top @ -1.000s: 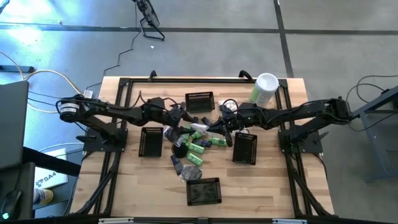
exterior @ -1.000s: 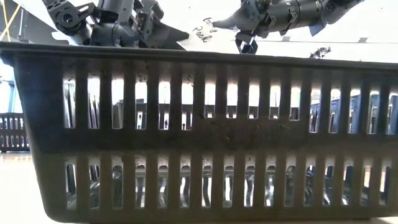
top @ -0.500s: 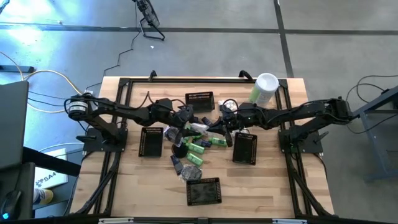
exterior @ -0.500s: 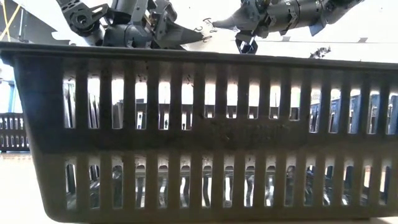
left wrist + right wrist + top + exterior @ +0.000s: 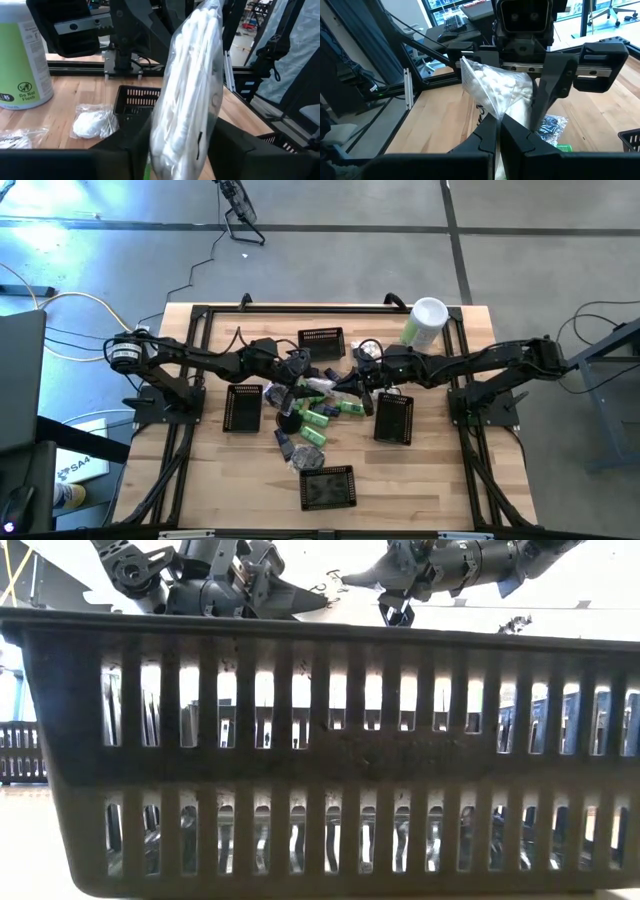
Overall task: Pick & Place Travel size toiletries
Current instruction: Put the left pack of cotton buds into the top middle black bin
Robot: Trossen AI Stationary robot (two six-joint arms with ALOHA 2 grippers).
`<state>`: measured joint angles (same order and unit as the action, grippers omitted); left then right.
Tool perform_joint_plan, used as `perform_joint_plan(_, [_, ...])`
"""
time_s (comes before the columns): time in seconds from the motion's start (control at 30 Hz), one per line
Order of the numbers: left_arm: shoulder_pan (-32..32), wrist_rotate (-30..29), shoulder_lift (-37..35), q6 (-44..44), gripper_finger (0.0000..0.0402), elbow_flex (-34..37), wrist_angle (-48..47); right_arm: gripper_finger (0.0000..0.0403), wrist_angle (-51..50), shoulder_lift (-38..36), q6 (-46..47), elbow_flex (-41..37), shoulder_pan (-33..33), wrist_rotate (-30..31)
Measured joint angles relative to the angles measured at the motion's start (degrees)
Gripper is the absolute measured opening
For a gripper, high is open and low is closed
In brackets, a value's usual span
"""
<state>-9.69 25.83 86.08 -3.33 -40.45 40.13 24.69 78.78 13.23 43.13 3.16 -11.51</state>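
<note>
Just now my left claw point(image 5: 182, 132) narrowed onto the white packet point(image 5: 187, 85), held above the counter point(image 5: 200, 470) at the high view's centre, while my right claw point(image 5: 497, 122) stayed pinched on its corner, so a handover seemed underway.

My held packet point(image 5: 187, 95): clear film, white filling.
Canister point(image 5: 425, 324): pale green, white lid.
Baskets point(image 5: 327, 487): black mesh.
Bottles point(image 5: 318, 419): bright green.
Table point(image 5: 430, 470): light wood.

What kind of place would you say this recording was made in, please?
Probably a robotics lab or workshop: a wooden table carrying two robot arms stands on a bare concrete floor, cables trail beside it, and office chairs and desks show beyond.
</note>
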Motion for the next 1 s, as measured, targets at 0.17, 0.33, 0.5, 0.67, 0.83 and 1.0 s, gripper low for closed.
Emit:
perform_joint_plan(0.17, [-0.03,0.80,0.00,-0.04,0.0104,0.00,-0.01,0.0004,-0.02,0.00,0.00,0.00,0.00,0.00])
perform_joint_plan(0.33, [-0.03,0.80,0.00,-0.04,0.0077,0.00,-0.01,0.0004,-0.06,0.00,0.01,0.00,0.00,0.01])
perform_joint_plan(0.5, [-0.03,0.80,0.00,-0.06,0.0058,0.00,-0.01,0.0005,-0.10,0.00,0.00,0.00,-0.01,1.09])
perform_joint_plan(0.67, [-0.09,0.62,-0.02,-0.35,0.0050,0.02,-0.01,0.0024,-0.07,-0.02,0.02,-0.02,-0.07,3.58])
perform_joint_plan(0.83, [-0.07,0.73,-0.04,-0.35,0.0049,0.02,0.01,0.0076,0.23,-0.02,1.05,-0.02,-0.07,3.76])
perform_joint_plan(1.0, [-0.05,0.80,-0.04,-0.33,0.0049,0.02,0.01,0.0153,0.48,-0.02,1.96,-0.02,-0.13,4.13])
